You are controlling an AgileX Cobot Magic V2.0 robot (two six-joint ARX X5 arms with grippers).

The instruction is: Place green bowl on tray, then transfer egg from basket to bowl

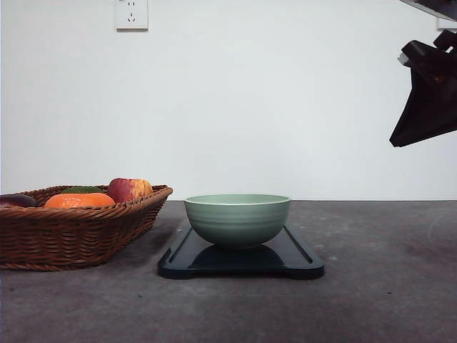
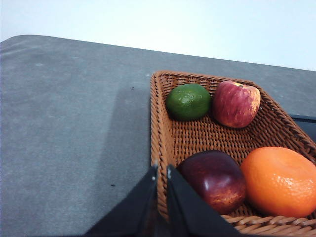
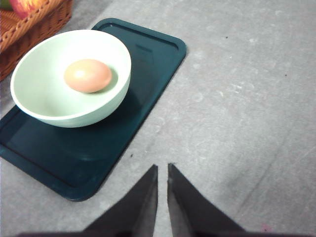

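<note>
The pale green bowl stands on the dark tray in the middle of the table. In the right wrist view a tan egg lies inside the bowl on the tray. My right gripper is shut and empty, raised above the table to the right of the tray. The brown wicker basket sits at the left. My left gripper is shut and empty, hovering at the basket's near rim.
The basket holds a green fruit, a red apple, a dark purple fruit and an orange. A wall socket is on the white wall behind. Bare grey table lies left of the basket and right of the tray.
</note>
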